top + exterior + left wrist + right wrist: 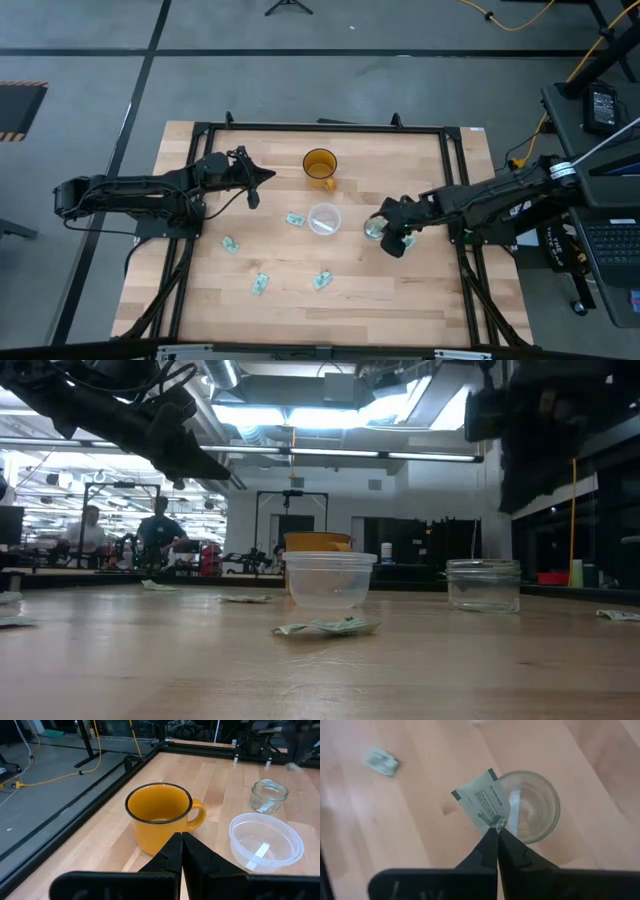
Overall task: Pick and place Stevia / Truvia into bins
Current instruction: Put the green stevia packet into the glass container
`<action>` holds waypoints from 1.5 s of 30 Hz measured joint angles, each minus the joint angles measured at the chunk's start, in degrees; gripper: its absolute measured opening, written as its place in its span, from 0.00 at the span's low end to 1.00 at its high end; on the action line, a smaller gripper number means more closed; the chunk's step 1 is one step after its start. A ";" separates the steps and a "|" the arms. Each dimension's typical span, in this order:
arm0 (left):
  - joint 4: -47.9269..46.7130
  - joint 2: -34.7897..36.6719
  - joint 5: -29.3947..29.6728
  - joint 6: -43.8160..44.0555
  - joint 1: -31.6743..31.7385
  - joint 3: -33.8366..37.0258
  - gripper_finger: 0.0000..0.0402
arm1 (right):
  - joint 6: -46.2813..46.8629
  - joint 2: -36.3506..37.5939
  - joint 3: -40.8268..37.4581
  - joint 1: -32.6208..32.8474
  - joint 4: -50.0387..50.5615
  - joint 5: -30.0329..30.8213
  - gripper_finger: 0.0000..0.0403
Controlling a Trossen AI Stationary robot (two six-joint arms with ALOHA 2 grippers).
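My right gripper is shut on one pale green-and-white Stevia packet above the rim of a small glass jar, which has a narrow white strip inside. Beside the jar stands a clear plastic cup with a narrow white strip in it. Several packets lie flat on the wood. My left gripper hangs shut and empty above the table near the amber mug. My right gripper pinches the packet by one corner between its two fingertips. The fingers slant down from the table's right side. The packet sticks out past the fingertips, lifted clear of the table, partly over the jar's rim.
The amber mug stands toward the table's far edge, behind the clear cup. A black frame runs along the table's edges. In the low view, people are in the room beyond the table. Bare wood lies along the near edge.
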State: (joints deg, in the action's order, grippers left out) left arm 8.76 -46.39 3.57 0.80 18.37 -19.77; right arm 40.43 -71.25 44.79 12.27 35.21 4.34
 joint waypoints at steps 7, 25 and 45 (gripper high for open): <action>0.01 0.00 0.02 -0.02 0.00 0.00 0.00 | -0.42 -5.73 0.00 -0.53 -0.21 -0.09 0.00; 0.06 0.00 0.02 -0.02 -0.02 0.00 0.00 | -6.43 -12.26 0.00 -5.05 -2.72 2.06 0.00; 0.19 0.00 0.04 -0.04 0.00 0.00 0.00 | -6.30 -13.04 0.00 -5.05 -2.72 2.08 0.14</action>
State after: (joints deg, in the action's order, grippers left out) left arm 8.95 -46.39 3.62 0.75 18.37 -19.77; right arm 34.13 -84.29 44.80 7.22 32.49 6.42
